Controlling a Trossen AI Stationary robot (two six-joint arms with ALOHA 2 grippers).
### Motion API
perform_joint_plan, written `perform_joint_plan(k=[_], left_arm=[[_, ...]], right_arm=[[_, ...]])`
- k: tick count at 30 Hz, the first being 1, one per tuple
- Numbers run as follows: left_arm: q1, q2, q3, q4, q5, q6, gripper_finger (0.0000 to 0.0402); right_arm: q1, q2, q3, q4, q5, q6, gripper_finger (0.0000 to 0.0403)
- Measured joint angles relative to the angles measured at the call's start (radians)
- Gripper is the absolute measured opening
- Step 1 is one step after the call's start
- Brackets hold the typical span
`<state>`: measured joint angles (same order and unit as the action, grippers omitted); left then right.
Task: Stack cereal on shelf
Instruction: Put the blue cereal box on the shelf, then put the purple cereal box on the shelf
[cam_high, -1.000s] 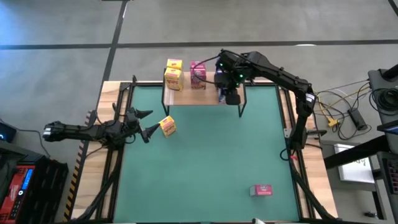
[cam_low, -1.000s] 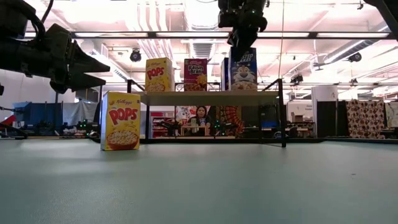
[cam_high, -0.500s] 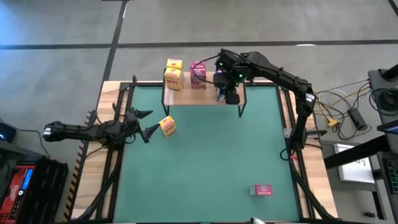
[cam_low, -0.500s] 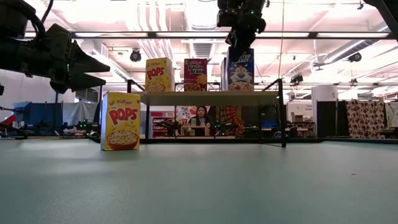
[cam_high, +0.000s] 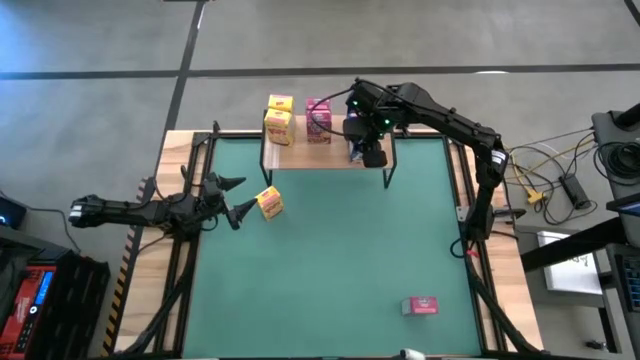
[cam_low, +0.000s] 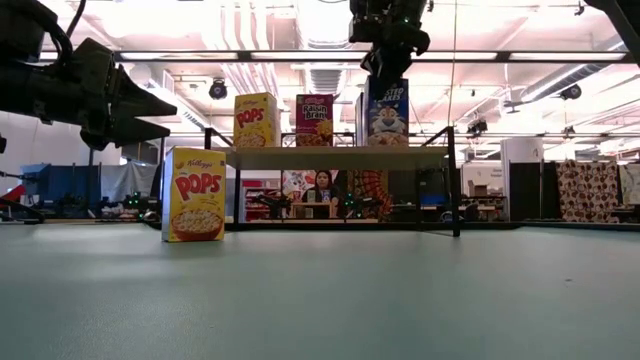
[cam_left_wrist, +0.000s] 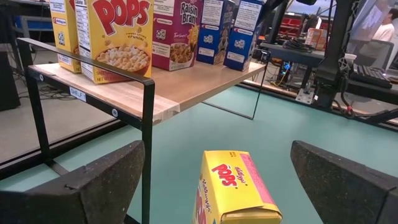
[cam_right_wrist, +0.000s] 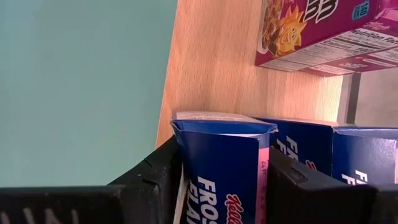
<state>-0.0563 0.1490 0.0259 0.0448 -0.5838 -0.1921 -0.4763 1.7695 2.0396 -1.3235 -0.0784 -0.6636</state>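
The shelf (cam_high: 330, 158) is a light wood board on black legs at the table's far side. On it stand yellow boxes (cam_high: 279, 122), a pink box (cam_high: 318, 120) and blue boxes (cam_left_wrist: 212, 32). My right gripper (cam_high: 372, 155) is over the shelf's right part, shut on a blue box (cam_low: 388, 112). One yellow Pops box (cam_high: 269, 203) stands on its base on the green mat, just ahead of my open left gripper (cam_high: 237, 199), which touches nothing. In the left wrist view this box (cam_left_wrist: 234, 186) shows between the two spread fingers. A pink box (cam_high: 420, 305) lies flat on the mat, near right. My right gripper pinches the blue box's top part (cam_right_wrist: 219, 163) between its two fingers (cam_right_wrist: 155, 180), one on each of two opposite sides. The fingers come from above, pointing down. The box is upright, and its bottom (cam_low: 388, 145) looks set on the shelf board beside another blue box (cam_right_wrist: 311, 146).
The shelf's black legs (cam_low: 455, 190) and frame stand at the mat's far edge. Black rails run along the table's left and right sides (cam_high: 470, 230). A person (cam_low: 322, 190) sits in the room beyond the shelf.
My right gripper has moved the blue box a little along the shelf toward the table's left, closer to the other boxes; the box stays upright.
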Motion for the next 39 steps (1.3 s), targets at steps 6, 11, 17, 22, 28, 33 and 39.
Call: perform_joint_plan(k=[6, 11, 17, 22, 28, 33, 39], left_arm=[[0.000, 0.000, 0.000, 0.000, 0.000, 0.000, 0.0387], [0.000, 0.000, 0.000, 0.000, 0.000, 0.000, 0.0387], [0.000, 0.000, 0.000, 0.000, 0.000, 0.000, 0.0387], [0.000, 0.000, 0.000, 0.000, 0.000, 0.000, 0.0387], [0.000, 0.000, 0.000, 0.000, 0.000, 0.000, 0.0387], [0.000, 0.000, 0.000, 0.000, 0.000, 0.000, 0.0387], [0.000, 0.000, 0.000, 0.000, 0.000, 0.000, 0.0387]], right_arm=[[0.000, 0.000, 0.000, 0.006, 0.021, 0.042, 0.0181], [0.000, 0.000, 0.000, 0.005, 0.026, 0.065, 0.0219], [0.000, -0.006, 0.000, 0.000, 0.011, 0.090, 0.0264], [0.000, -0.030, 0.000, 0.002, 0.000, 0.106, 0.0292], [0.000, -0.066, 0.000, 0.009, 0.000, 0.103, 0.0309], [0.003, -0.112, 0.000, 0.031, 0.000, 0.095, 0.0311], [0.010, -0.157, 0.000, 0.022, -0.002, 0.172, 0.0311]])
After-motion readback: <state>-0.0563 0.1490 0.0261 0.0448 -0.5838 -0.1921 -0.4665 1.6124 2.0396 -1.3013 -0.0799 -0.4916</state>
